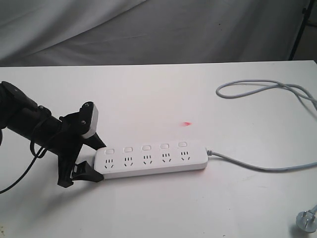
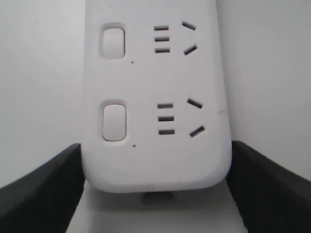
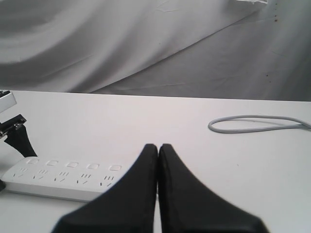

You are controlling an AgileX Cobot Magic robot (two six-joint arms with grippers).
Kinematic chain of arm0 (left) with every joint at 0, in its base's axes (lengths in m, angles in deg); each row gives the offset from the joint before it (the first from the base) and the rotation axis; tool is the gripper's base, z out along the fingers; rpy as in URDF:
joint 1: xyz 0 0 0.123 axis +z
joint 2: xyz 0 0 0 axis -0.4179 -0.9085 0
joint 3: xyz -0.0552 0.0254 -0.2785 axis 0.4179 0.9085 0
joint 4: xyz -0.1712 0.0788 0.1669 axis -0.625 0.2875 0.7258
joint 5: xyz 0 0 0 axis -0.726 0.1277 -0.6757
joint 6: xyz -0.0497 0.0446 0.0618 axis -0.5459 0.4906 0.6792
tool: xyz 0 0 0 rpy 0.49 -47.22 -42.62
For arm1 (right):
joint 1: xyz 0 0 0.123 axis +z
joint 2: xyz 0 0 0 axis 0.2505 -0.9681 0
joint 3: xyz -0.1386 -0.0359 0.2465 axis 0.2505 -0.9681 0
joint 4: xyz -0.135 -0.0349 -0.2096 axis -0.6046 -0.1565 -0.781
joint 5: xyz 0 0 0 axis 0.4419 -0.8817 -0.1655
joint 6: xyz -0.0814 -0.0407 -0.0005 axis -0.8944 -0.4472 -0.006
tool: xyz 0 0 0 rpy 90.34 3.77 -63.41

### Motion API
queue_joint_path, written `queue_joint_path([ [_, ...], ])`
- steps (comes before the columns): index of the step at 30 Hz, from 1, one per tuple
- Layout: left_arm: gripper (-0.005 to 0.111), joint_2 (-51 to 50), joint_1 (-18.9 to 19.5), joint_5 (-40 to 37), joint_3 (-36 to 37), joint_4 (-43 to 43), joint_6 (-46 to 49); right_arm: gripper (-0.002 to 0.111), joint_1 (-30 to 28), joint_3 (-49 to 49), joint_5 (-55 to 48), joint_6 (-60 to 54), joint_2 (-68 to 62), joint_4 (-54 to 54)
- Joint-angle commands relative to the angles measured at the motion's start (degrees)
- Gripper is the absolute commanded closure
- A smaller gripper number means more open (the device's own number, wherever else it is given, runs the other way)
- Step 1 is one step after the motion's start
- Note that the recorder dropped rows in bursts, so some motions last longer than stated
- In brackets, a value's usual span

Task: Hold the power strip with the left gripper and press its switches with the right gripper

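The left gripper [image 1: 97, 161] is pinching one short end of the power strip [image 1: 197, 161], with one black finger touching each long side. The strip lies flat on the white table [image 1: 148, 94]. Its grey cord [image 1: 257, 166] runs out from the other end, toward the loose plug [image 1: 307, 219]. The right gripper [image 3: 158, 150] has its two fingers pressed tight together like one pointy tip, and it holds nothing. It hangs well apart from the strip, nearer the cord end, and no button is pressed yet. The five switches [image 1: 146, 148] sit in a row, one above each of the sockets [image 1: 147, 159]. I think a few things could go wrong. The strip is held only at its very end, so a hard push on a far switch could make it swing or slip out. The switches are small, so the tip could miss and poke a socket. A push that is too soft may not click the switch.
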Motion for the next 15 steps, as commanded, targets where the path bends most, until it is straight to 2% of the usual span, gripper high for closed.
queue_joint_path([
  [1,0.029,0.0,-0.3,-0.9,0.2,0.9,0.2,0.108,-0.3,-0.2,-0.1,0.1,0.3,-0.8],
  [5,0.029,0.0,-0.3,1.6,0.2,0.9,0.2,0.108,-0.3,-0.2,-0.1,0.1,0.3,-0.8],
  [15,0.029,0.0,-0.3,1.1,0.2,0.9,0.2,0.108,-0.3,-0.2,-0.1,0.1,0.3,-0.8],
])
